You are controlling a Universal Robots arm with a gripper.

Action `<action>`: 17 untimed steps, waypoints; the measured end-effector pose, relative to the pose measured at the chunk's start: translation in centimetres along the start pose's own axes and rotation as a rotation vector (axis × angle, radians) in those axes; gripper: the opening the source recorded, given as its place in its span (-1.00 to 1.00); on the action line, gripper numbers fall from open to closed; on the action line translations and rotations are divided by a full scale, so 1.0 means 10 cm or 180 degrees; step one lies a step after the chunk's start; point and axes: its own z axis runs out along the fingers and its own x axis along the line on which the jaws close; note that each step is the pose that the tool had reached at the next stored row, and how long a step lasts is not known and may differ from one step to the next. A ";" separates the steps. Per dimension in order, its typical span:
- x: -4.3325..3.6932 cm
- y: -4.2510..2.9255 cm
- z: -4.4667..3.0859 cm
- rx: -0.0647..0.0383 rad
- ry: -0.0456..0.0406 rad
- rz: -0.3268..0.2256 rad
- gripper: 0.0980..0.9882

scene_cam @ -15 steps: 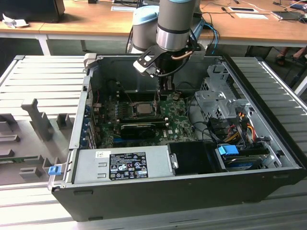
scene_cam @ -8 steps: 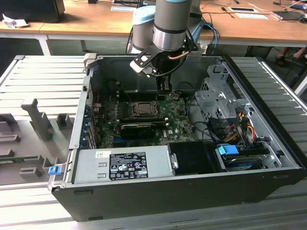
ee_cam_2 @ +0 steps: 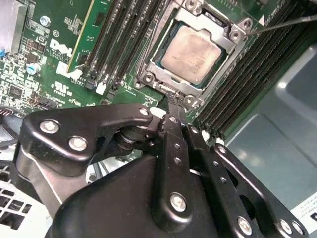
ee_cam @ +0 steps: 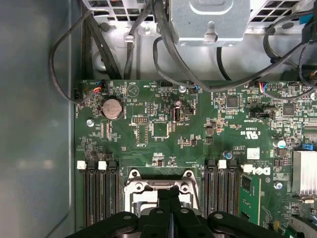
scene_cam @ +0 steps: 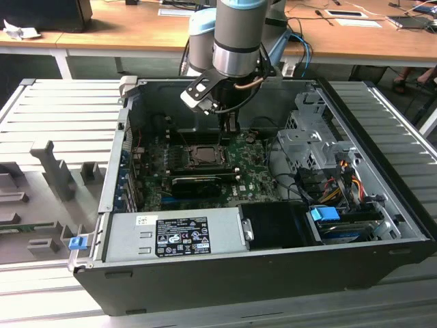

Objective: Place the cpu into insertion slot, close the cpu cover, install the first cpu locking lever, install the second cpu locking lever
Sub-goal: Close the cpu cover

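Spotter: Case (scene_cam: pixel 273 280) walls are standing all around your gripper (scene_cam: pixel 228 130), and your arm (scene_cam: pixel 235 41) is reaching down into the open box from above.

Checker: Below the gripper you're seeing the green circuit board (ee_cam: pixel 163 129) lying flat, spreading well past the fingers (ee_cam_2: pixel 173 144) on every side.

Spotter: You're running the gripper narrow. In both wrist views the two fingers are pressing together, and nothing is showing between them.

Checker: Black memory slots (ee_cam: pixel 99 193) are running in rows on either side of the fingertips, flanking them.

Spotter: Just ahead of those tips the insertion slot (ee_cam_2: pixel 150 77) is sitting in the board. Your fingertips are hanging at its near edge; whether they're touching the metal there, I cannot tell.

Checker: You're looking at the cpu cover (ee_cam_2: pixel 225 49) lying flat over the slot, framing the chip, just beyond the fingertips.

Spotter: And the cpu (ee_cam_2: pixel 190 54) is resting inside the slot, its silver-grey top showing through the cover's cut-out, a little farther from the gripper than the slot's near edge.

Checker: Smallest thing: a thin locking lever (ee_cam_2: pixel 285 22) is jutting out from the slot's far corner, on the side away from your gripper, apart from the fingers.
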 end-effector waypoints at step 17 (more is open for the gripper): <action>-0.013 -0.391 0.077 0.0002 0.0000 -0.0107 -0.98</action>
